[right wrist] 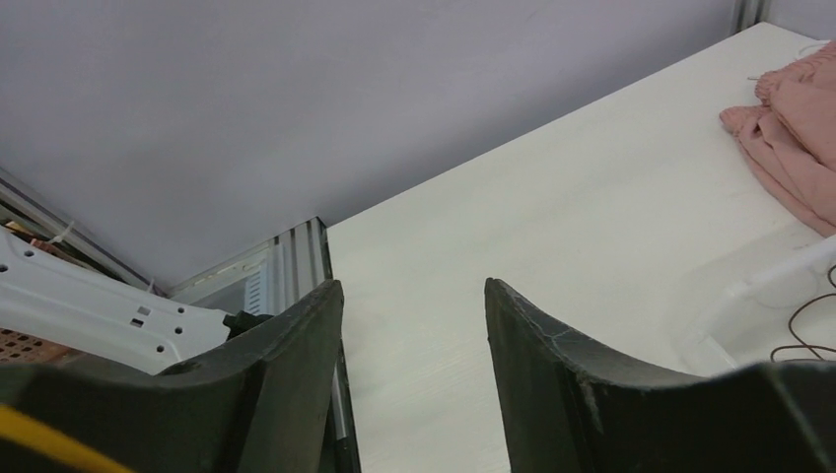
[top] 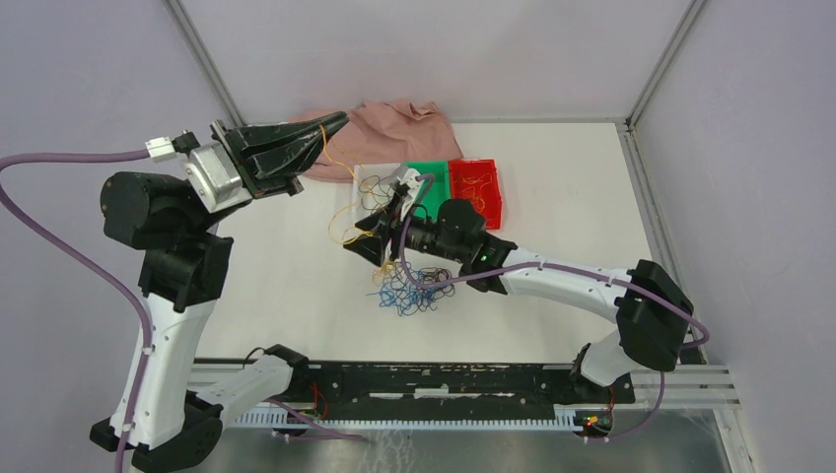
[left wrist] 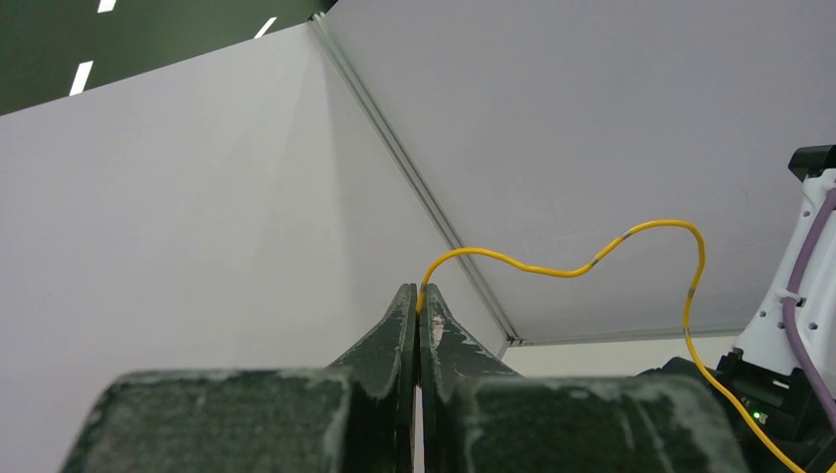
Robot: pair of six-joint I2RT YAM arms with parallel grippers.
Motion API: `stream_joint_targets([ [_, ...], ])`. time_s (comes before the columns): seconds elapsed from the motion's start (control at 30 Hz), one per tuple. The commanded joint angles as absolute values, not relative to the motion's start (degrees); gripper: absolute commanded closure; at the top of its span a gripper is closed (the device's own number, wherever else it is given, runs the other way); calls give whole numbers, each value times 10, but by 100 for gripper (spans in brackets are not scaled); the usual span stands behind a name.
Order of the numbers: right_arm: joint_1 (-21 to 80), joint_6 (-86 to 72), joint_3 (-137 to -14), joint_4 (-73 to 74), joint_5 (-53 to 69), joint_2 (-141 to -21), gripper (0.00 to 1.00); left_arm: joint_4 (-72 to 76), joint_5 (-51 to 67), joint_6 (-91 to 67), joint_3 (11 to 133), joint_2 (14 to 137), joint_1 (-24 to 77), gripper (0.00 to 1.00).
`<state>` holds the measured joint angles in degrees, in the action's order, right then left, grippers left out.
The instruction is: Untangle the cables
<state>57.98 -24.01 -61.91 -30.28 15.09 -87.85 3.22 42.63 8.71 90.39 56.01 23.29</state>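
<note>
A tangle of blue and dark cables (top: 409,291) lies on the table's middle. My left gripper (top: 335,123) is raised at the back and is shut on one end of a yellow cable (top: 333,163), which hangs down towards the tangle. In the left wrist view the jaws (left wrist: 419,298) are pressed together on that yellow cable (left wrist: 562,268), which arcs off to the right. My right gripper (top: 363,236) hovers high over the table, behind and left of the tangle. In the right wrist view it (right wrist: 414,296) is open and empty over bare table.
A white tray (top: 367,175), a green tray (top: 430,169) and a red tray (top: 490,205) holding yellow strands stand behind the tangle. A pink cloth (top: 394,123) lies at the back, also in the right wrist view (right wrist: 794,148). Walls enclose the table.
</note>
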Motion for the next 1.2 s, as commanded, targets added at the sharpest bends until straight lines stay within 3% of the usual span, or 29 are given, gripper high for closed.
stream_joint_targets([
  [0.0,579,-232,-614,-332,124,-882,42,38,434,60,947,563,234,97],
  [0.1,579,-233,-585,-334,115,-883,52,39,436,58,961,565,234,97],
  [0.17,580,-235,-563,-344,113,-884,54,40,437,58,969,567,234,97],
  [1.17,580,-251,-363,-438,24,-940,52,84,399,90,1182,625,234,97],
])
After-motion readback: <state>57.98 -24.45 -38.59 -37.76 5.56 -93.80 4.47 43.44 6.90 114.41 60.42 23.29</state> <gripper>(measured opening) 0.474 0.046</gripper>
